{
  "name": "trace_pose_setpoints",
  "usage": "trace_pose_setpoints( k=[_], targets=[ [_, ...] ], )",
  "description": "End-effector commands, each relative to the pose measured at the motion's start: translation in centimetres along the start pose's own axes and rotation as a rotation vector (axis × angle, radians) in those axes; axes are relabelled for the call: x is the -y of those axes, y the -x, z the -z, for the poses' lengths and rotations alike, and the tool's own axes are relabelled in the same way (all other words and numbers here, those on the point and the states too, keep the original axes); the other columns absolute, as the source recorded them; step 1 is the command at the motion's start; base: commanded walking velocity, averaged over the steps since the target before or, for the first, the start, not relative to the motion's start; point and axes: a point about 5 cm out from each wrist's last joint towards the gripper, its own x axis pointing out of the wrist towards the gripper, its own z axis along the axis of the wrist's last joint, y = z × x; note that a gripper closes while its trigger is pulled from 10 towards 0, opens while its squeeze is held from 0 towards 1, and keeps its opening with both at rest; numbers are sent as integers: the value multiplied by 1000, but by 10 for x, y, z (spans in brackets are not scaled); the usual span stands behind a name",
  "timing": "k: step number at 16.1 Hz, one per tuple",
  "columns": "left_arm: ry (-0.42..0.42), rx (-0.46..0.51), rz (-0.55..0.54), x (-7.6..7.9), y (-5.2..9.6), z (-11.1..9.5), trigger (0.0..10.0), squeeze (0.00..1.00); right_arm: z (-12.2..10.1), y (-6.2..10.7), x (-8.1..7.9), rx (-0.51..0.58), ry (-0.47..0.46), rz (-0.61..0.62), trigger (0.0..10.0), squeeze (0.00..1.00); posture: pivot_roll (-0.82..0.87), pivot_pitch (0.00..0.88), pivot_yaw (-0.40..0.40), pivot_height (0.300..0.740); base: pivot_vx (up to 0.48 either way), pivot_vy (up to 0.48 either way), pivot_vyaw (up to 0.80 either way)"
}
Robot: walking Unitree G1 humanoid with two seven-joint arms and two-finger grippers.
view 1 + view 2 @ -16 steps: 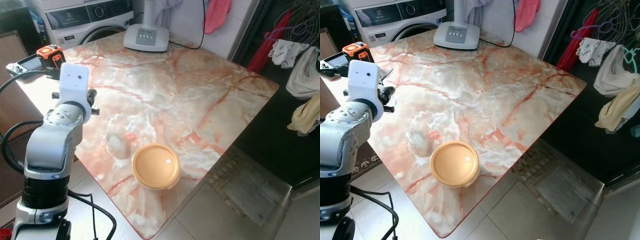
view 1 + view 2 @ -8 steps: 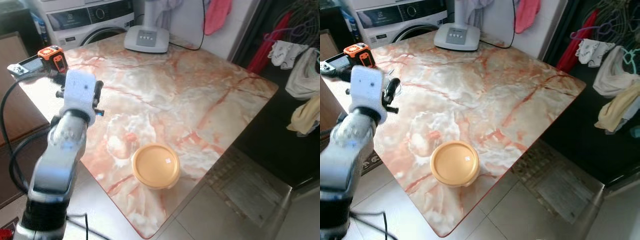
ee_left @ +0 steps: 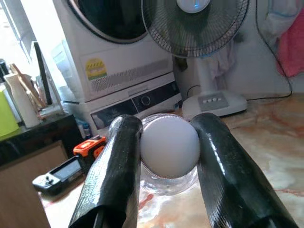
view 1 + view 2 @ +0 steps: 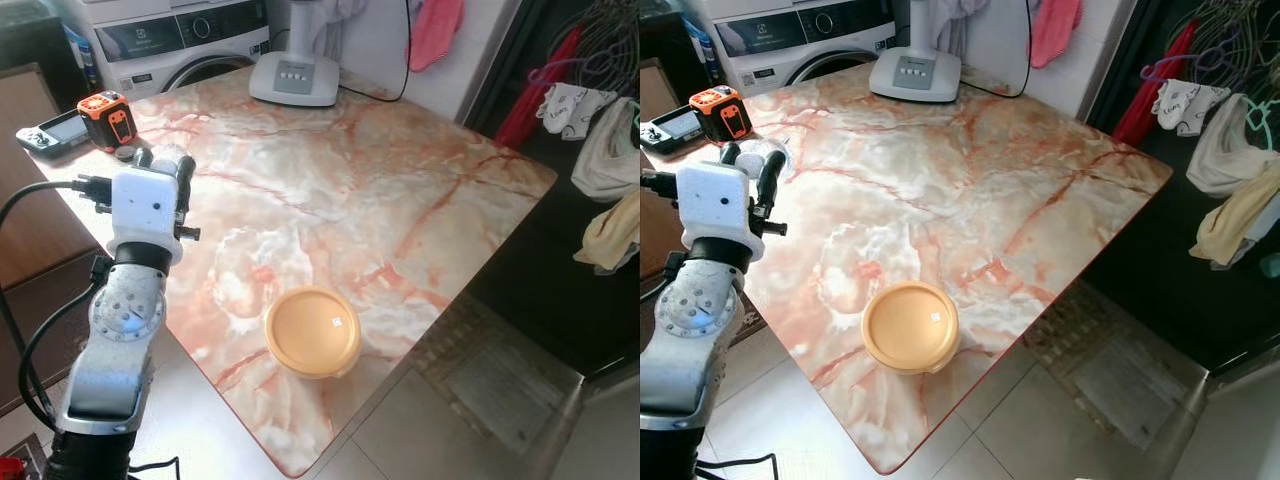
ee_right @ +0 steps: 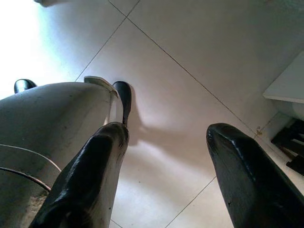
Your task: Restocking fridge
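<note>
The left gripper [image 3: 168, 142] has its two black fingers [image 3: 116, 175] clamped on a clear container with a round white cap [image 3: 169, 146], which sits between the pads with the clear body showing right behind it. From the head views, that gripper [image 4: 160, 160] hovers near the desk's left edge, just in front of the orange tape measure [image 4: 105, 113], fingers pointing away from the robot. The silver left arm [image 4: 120, 320] rises from below, forearm nearly upright, the white wrist block on top. A second ago the wrist stood at about the same spot; half a second ago the arm was blurred and leaning over the desk, and it now stands steeper, with the fingers visible.

The right gripper [image 5: 166, 156] hangs over pale floor tiles, fingers spread wide and holding nothing.

The marble desk [image 4: 400, 160] carries a round container with a tan lid [image 4: 312, 330] near its front edge, a fan base [image 4: 293, 78] at the far edge, and a handheld game console [image 4: 48, 130] at the left corner. A washing machine [image 4: 170, 40] stands behind; clothes hang at the right.
</note>
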Motion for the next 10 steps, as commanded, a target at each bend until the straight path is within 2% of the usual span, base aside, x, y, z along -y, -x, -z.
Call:
trace_pose_setpoints(
  k=[1, 10],
  targets=[
    [-17, 25, -5, 3, 2, 0, 10000, 0, 4, 2, 7, -3, -14, 19, 10000, 0, 94, 71, -127, 740, 0, 0, 0],
    [11, 35, -34, 10, 4, 5, 10000, 0, 7, 3, 8, 4, -37, 38, 10000, 0, 81, 78, -114, 740, 0, 0, 0]
  ],
)
